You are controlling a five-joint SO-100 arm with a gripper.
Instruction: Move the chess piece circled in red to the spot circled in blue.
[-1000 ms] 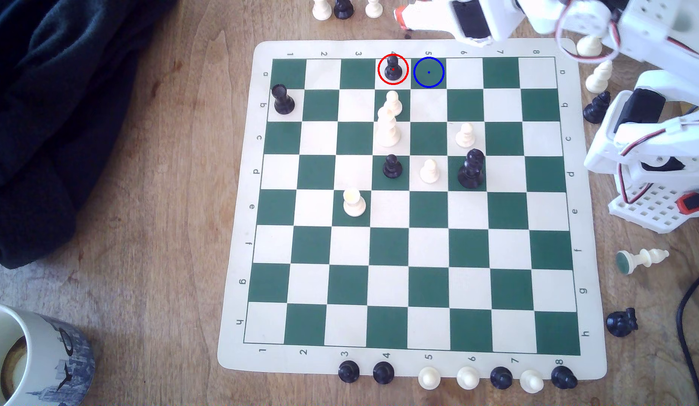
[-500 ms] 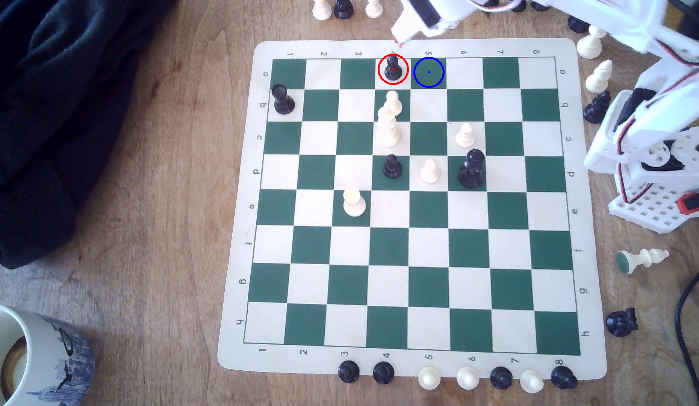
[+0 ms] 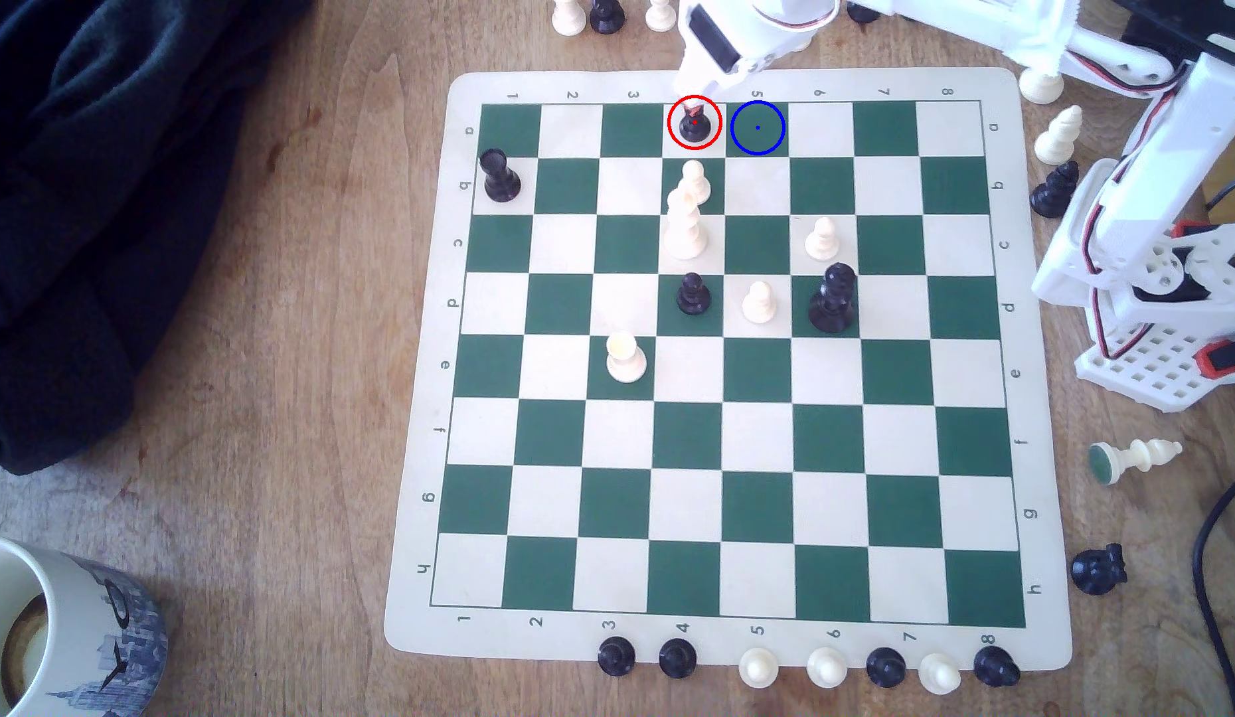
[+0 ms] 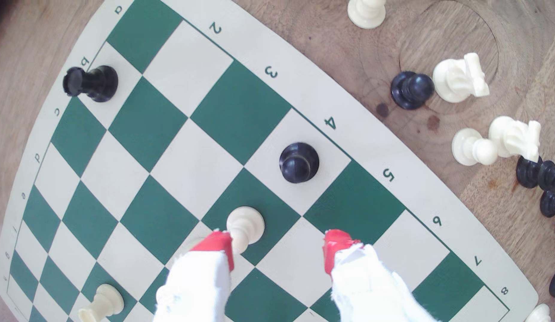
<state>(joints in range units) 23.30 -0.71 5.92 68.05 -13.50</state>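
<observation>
Pawns, black and white, stand in a row just off the near edge of the board. A mug sits at the near left corner of the tabletop in the exterior view. Mid-board stand a white rook, a black pawn, a white pawn and a tall black piece. Farther on, two white pieces stand close together. A black rook stands at the board's left edge. In the far row, the pawn sits on its cream square inside the red ring. The spot is the green square just to its right. The pincer hangs right above the pawn's far side. In the wrist view its red tips are spread apart, holding nothing.
</observation>
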